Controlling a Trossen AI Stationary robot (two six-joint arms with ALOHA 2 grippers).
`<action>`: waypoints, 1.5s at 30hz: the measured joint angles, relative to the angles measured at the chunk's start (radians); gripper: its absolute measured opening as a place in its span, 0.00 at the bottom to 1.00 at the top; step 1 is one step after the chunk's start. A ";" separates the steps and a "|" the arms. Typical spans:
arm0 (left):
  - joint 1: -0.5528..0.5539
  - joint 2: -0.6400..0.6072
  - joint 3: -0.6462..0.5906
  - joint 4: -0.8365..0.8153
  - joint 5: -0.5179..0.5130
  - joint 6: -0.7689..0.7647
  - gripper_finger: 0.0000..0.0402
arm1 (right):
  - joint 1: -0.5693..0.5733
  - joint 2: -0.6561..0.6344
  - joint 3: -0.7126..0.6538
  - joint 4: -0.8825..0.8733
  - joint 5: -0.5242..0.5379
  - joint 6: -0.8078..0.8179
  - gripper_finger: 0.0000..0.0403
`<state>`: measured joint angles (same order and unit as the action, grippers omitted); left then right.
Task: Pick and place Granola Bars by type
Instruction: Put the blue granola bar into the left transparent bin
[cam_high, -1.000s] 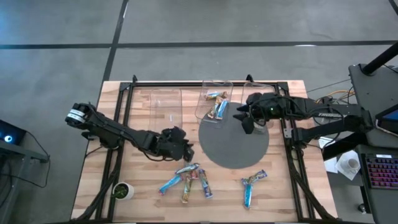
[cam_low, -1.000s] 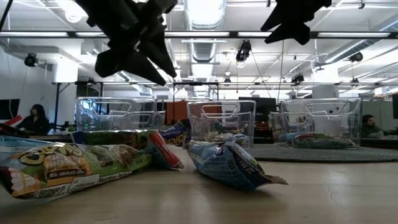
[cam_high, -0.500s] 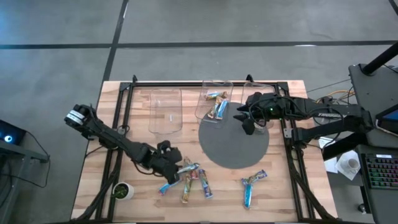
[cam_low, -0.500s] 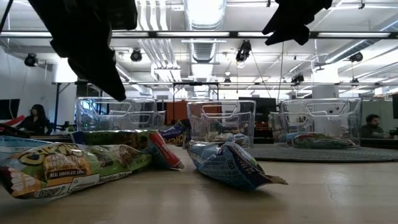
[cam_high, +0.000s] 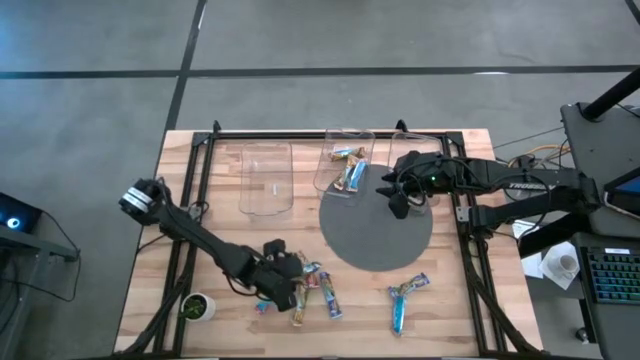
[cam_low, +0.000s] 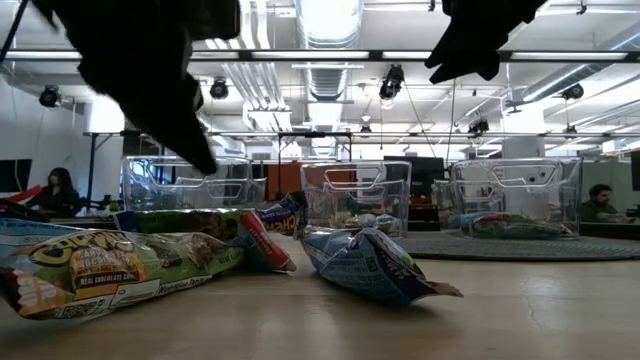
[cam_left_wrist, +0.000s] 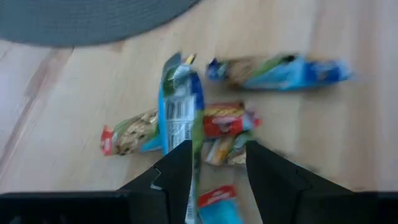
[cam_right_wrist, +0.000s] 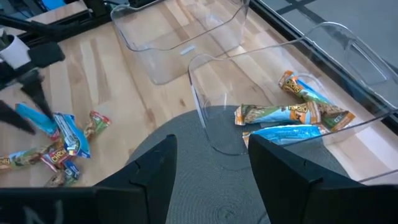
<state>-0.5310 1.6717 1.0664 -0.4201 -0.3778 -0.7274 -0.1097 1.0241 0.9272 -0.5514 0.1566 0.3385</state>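
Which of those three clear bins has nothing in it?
The left bin, standing apart from the other two: its floor shows only bare wood through it. The middle bin holds granola bars, and the right bin holds some too.

tan-green granola bar (cam_low: 110, 265) wrapper reads "REAL CHOCOLATE CHIPS", other print illegible

Glossy foil-like Granola Bars (cam_high: 318, 290) – pale planked wooden table (cam_high: 450, 310), clear smooth plastic bins (cam_high: 266, 178), matt grey mat (cam_high: 375, 240)

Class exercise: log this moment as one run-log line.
left gripper: open, over granola bar pile | right gripper: open, empty, over grey mat | middle bin: holds bars
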 joint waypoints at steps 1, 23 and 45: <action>-0.003 0.019 0.015 -0.045 -0.009 -0.016 0.33 | 0.000 0.000 0.000 0.000 0.000 -0.004 0.47; -0.037 0.163 0.105 -0.242 -0.070 -0.116 0.33 | 0.000 0.000 0.000 0.002 0.002 -0.027 0.47; -0.026 0.179 0.034 -0.128 -0.067 -0.166 0.30 | 0.000 0.001 0.000 0.005 0.002 -0.018 0.47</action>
<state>-0.5571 1.8511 1.1007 -0.5482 -0.4446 -0.8933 -0.1097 1.0248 0.9272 -0.5468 0.1585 0.3208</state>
